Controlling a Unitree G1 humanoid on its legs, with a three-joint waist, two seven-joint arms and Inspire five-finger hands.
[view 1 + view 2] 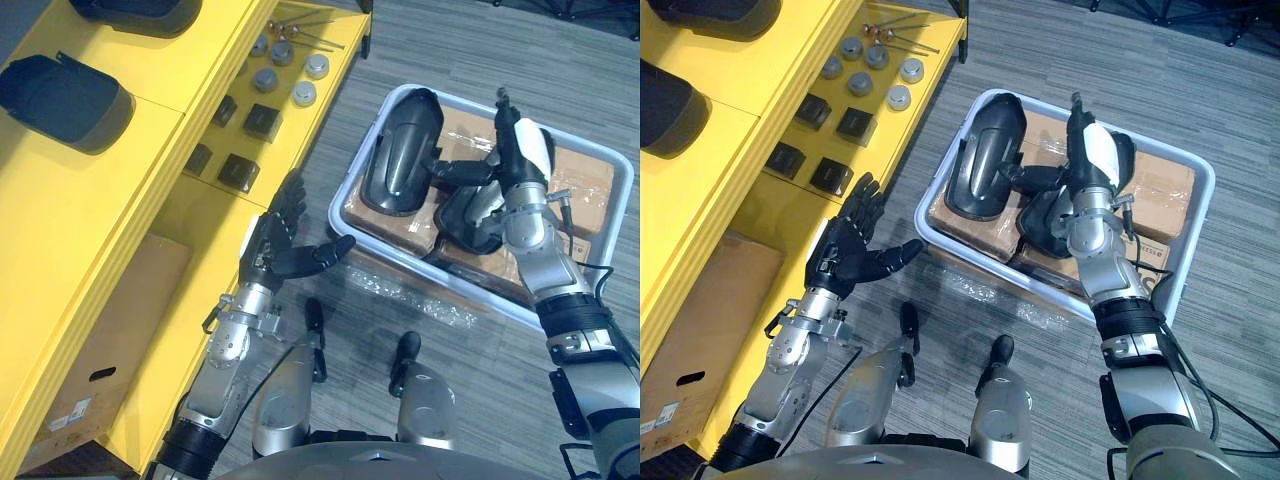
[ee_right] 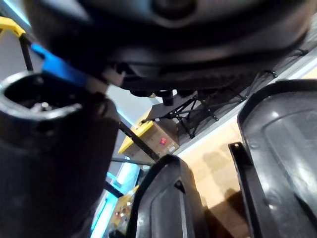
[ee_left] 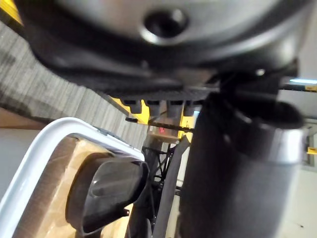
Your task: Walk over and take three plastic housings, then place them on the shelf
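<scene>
Far left: yellow shelf [image 1: 100, 190] has two dark plastic housings on its top level, one near the front [image 1: 65, 100], one further back at the frame edge [image 1: 140, 12]. Next level down holds small black blocks [image 1: 262, 120], grey round discs [image 1: 304, 94] and thin metal rods [image 1: 310, 35]. A cardboard box [image 1: 110, 330] sits on the bottom level. Left hand [image 1: 280, 240] is raised between shelf and bin, palm facing the bin, fingers straight and together, thumb stuck out toward the bin, nothing in it. Clear plastic wrap [image 1: 410, 295] lies on the carpet just beside the bin's near wall. White bin [image 1: 580, 147] is on the floor to the right of the shelf, packed with brown cardboard boxes [image 1: 585, 185] as a base layer. Two black housings lie on top of those: a long one [image 1: 400, 150] along the bin's left side and a second [image 1: 470, 220] just right of it, toward the near wall. Right hand [image 1: 515, 170] is inside the bin over the second housing, fingers stretched out straight, thumb reaching toward the long housing, not clamped on either. Can't tell if it touches the second housing.
</scene>
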